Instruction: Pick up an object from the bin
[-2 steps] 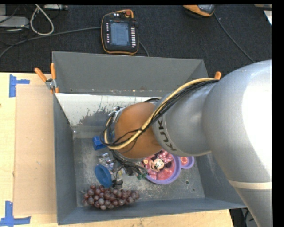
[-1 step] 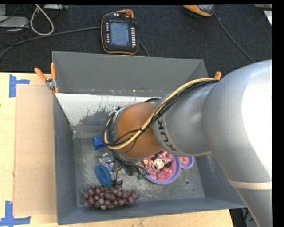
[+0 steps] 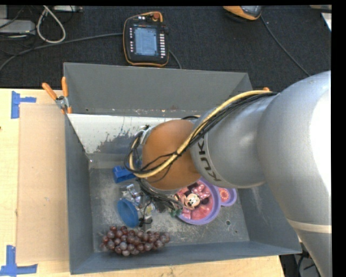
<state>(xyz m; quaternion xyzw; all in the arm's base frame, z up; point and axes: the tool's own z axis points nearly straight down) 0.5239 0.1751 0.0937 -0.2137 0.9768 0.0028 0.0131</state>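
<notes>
Noted on the dark carpet (image 3: 216, 43) behind the far wall of the bin (image 3: 157, 89): one handheld control pendant (image 3: 145, 40) — black body, orange trim, pale bluish screen facing up, lying flat near the rim. One thin dark cable (image 3: 81, 38) runs leftward from it across the carpet. One loop of pale cord (image 3: 51, 42) lies toward the far left corner. One orange-and-black item (image 3: 243, 10) is cut off at the top edge — kind not discernible.
</notes>
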